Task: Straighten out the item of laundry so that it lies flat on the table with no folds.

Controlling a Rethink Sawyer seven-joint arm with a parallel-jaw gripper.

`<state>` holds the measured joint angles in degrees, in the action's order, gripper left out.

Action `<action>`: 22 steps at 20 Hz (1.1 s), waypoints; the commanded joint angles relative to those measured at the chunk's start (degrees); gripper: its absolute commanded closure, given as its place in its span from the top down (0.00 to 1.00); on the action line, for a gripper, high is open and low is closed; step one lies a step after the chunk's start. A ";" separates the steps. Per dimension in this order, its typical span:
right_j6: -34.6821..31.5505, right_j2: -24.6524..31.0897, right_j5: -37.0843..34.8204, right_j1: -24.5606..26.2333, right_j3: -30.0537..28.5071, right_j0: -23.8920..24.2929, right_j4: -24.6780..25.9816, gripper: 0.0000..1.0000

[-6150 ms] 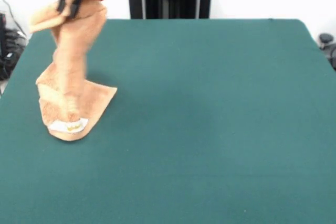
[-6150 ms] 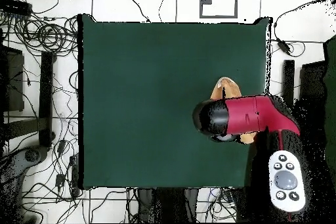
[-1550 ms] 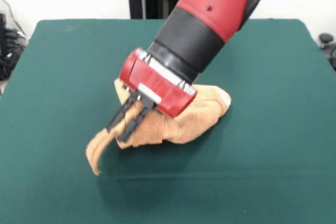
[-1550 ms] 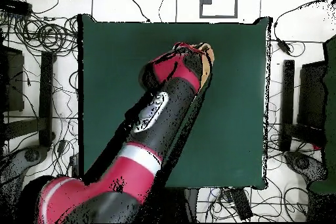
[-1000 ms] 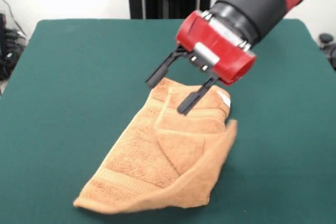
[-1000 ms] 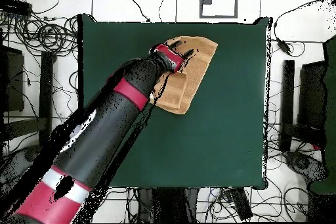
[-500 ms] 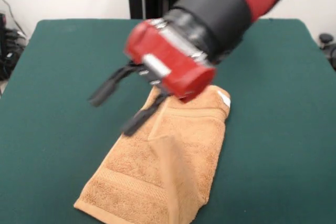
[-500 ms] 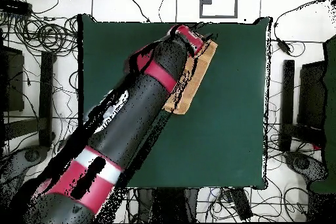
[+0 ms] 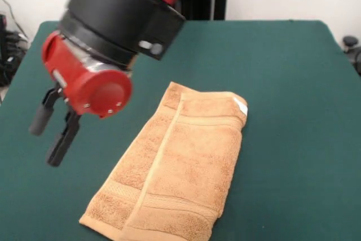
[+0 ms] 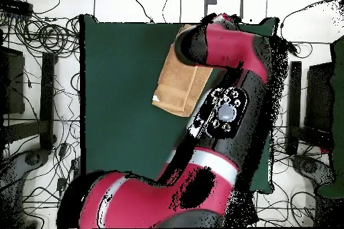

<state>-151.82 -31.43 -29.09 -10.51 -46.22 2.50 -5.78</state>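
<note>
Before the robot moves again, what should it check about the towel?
1. Gripper empty and open: ok, its fingers are apart and hold nothing.
2. Gripper away from the towel: ok, it hangs off to the side, not touching.
3. Towel flat with no folds: not ok, one layer lies doubled over another, leaving a strip along one long side.
4. Towel all on the table: cannot tell, its near end reaches the front view's bottom edge.
5. White tag showing: ok, at the far corner.
6. Folded edge easy to grab: cannot tell.

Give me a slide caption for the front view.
Open tool hovers beside the orange towel, folded lengthwise on the green table.
</note>
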 commanded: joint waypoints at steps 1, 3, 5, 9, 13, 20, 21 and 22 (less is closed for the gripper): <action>33.78 32.84 -12.25 -8.88 -5.57 5.51 -4.28 1.00; 34.05 34.36 -13.23 -9.44 -5.66 6.70 -4.09 1.00; 35.60 35.79 -16.96 -10.03 -4.94 8.13 -4.16 1.00; 38.47 40.88 -17.90 -11.56 -8.01 11.60 -5.59 1.00; 40.52 44.15 -20.87 -11.37 -7.92 14.09 -6.27 1.00; 44.24 52.86 -25.61 -7.66 -7.42 17.77 -7.55 1.00; 45.06 54.01 -26.07 -7.36 -7.59 18.25 -7.51 1.00; 46.68 55.96 -26.64 -6.09 -7.37 18.63 -7.61 1.00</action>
<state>-128.71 8.04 -45.75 -21.39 -46.28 20.08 -11.29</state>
